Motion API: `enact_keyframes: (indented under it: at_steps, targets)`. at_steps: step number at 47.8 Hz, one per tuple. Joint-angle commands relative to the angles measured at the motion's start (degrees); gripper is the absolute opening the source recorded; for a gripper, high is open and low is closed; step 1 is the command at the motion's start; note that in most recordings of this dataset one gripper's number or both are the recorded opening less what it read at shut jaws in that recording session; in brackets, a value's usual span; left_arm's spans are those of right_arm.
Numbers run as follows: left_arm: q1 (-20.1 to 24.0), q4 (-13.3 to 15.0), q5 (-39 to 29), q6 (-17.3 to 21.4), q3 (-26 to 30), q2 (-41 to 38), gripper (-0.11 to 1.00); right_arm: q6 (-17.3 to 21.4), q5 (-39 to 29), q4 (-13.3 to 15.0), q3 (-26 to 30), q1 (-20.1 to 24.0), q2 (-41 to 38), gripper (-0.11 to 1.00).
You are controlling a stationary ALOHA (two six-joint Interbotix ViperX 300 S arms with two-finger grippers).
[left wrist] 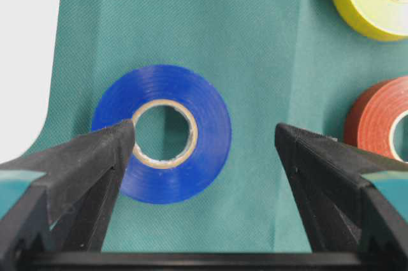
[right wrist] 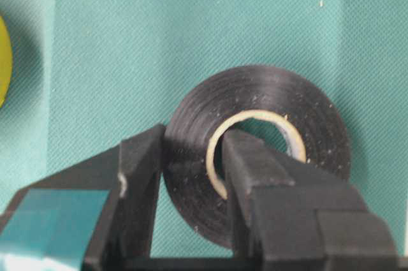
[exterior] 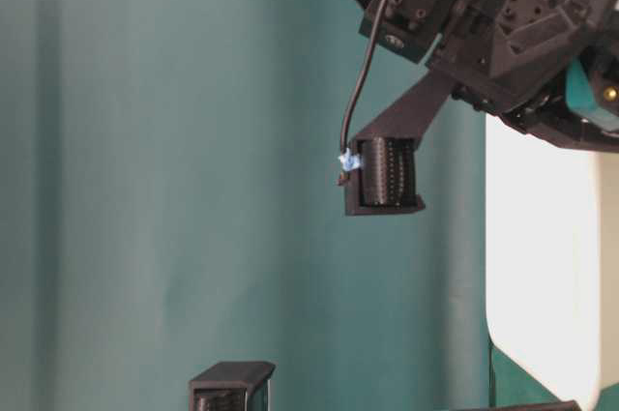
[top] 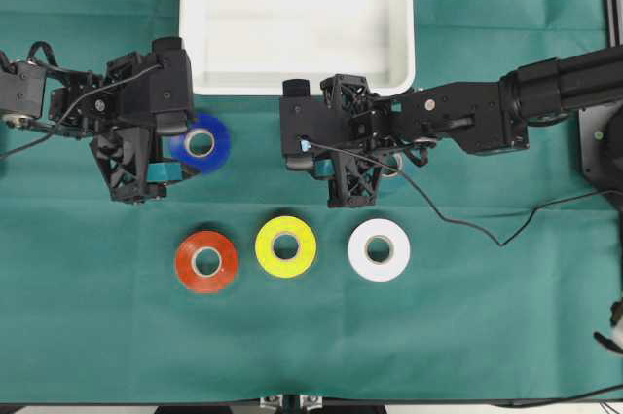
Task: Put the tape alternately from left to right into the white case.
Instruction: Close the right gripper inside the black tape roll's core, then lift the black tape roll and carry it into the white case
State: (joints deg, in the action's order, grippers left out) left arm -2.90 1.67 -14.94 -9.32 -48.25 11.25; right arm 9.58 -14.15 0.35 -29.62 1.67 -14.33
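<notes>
Tape (top: 285, 245) rolls lie near white case (top: 297, 81)

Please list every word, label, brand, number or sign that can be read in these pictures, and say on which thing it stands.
There are none to read.
Blue roll, roll under the right gripper, red roll, yellow roll, white roll: plain, no print visible.
White case: no lettering visible.
Left gripper, right gripper: teal patches on the fingers, no text.
Green cloth: plain.
</notes>
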Motion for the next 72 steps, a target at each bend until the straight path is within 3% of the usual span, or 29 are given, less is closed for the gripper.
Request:
enact_keyframes:
  at_steps: [1, 19, 33, 42, 72]
  targets:
    - [0.26, -0.09, 0.26, 0.00, 0.97, 0.53, 0.69, -0.18, -0.35, 0.09, 0.44, -0.18, 1.67, 0.30]
    - [0.26, 0.00, 0.18, 0.09, 1.14, 0.62, 0.69, -0.53, -1.49, 0.18, 0.35, 0.70, 10.37, 0.30]
    - [0.26, 0.00, 0.09, 0.00, 0.97, 0.79, 0.69, -0.35, -2.72, 4.22, 0.35, 0.70, 13.27, 0.30]
    - [0.26, 0.00, 0.09, 0.00, 0.97, 0.79, 0.69, -0.26, -2.72, 4.83, 0.26, 0.26, 13.27, 0.30]
    - [0.26, -0.09, -0.09, 0.00, 0.70, 0.97, 0.69, -0.53, -2.72, 5.98, -3.87, -12.13, 17.84, 0.30]
